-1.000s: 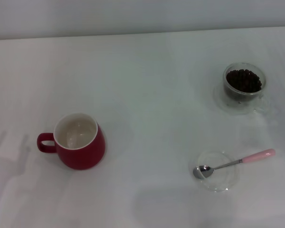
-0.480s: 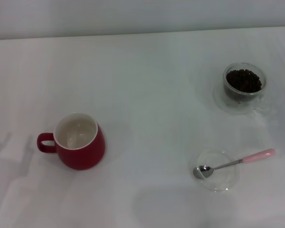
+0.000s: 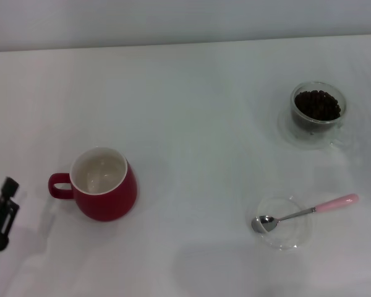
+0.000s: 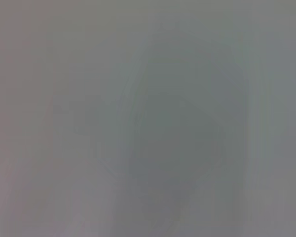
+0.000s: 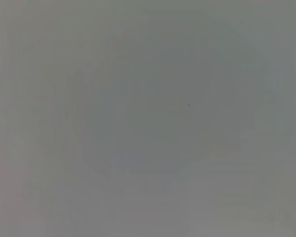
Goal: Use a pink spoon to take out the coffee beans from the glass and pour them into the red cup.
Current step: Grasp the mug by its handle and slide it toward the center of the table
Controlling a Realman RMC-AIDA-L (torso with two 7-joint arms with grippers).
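Observation:
The red cup point(image 3: 104, 184) stands at the left of the white table, its white inside showing and its handle turned left. At the far right sits the glass point(image 3: 317, 106) with dark coffee beans point(image 3: 318, 104) heaped in it. The pink spoon point(image 3: 304, 212) rests with its silver bowl in a shallow clear dish point(image 3: 279, 223) at the near right, its handle pointing right. My left gripper point(image 3: 1, 213) shows as a black tip at the left edge, left of the cup and apart from it. The right gripper is out of view. Both wrist views are plain grey.
The white table point(image 3: 191, 124) spreads across the whole head view, with a pale wall along the back edge. A clear glass saucer lies under the glass.
My left gripper has come into the head view at the left edge, beside the red cup. Cup, glass, dish and spoon have not moved.

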